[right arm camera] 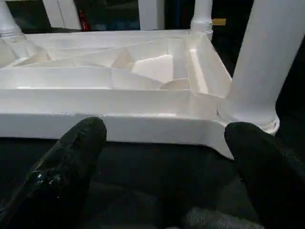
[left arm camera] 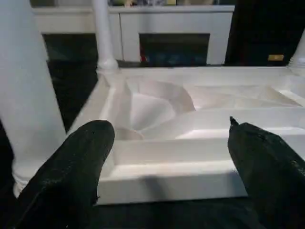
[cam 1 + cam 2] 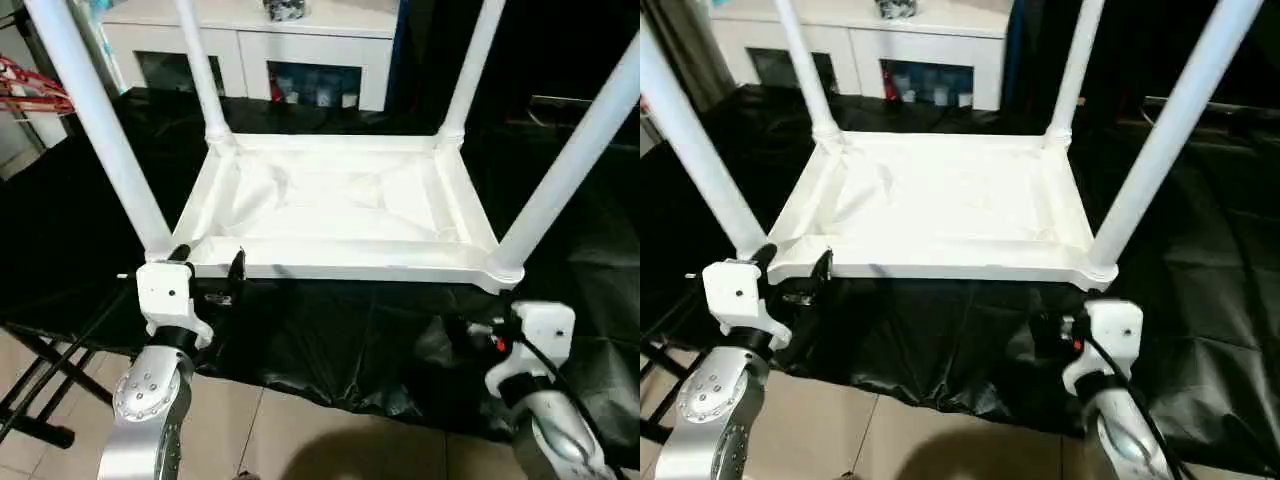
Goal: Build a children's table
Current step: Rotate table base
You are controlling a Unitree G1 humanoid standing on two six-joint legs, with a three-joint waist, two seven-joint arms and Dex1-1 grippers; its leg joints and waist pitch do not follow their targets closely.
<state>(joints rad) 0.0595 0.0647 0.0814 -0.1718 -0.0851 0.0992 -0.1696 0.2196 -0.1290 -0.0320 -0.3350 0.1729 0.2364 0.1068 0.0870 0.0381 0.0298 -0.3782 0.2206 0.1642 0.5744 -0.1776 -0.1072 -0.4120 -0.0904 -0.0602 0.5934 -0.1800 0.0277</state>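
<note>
Tabletop (image 3: 330, 205) inverted on black sheeting (image 3: 330, 340), ribbed underside up, all four legs seated in corner sockets and pointing upward: near-left leg (image 3: 95, 125), near-right leg (image 3: 570, 160), far-left leg (image 3: 203, 75), far-right leg (image 3: 470, 70). Judged stage: assembly complete or nearly so, with flipping upright or checking of leg seating as the probable remaining step. White cabinet (image 3: 250, 45) behind, well apart from the work. Left gripper (image 3: 208, 272) spread wide and empty, just beside the near-left corner, fingers (image 2: 71, 176) side by side along the near rim beside the socket. Right gripper (image 1: 164, 176) likewise wide open and empty, short of the near-right corner, facing the rim and socket collar. For a sound grip: approach level with the rim, one finger above and one below the near edge wall, close only once the wall sits deep between the fingers. Grip near the corners, not mid-span, for balanced lift. Avoid pressing sideways on the legs; seating in sockets probably friction-only, so risk of loosening under side load. Keep sheeting out of the grip.
</note>
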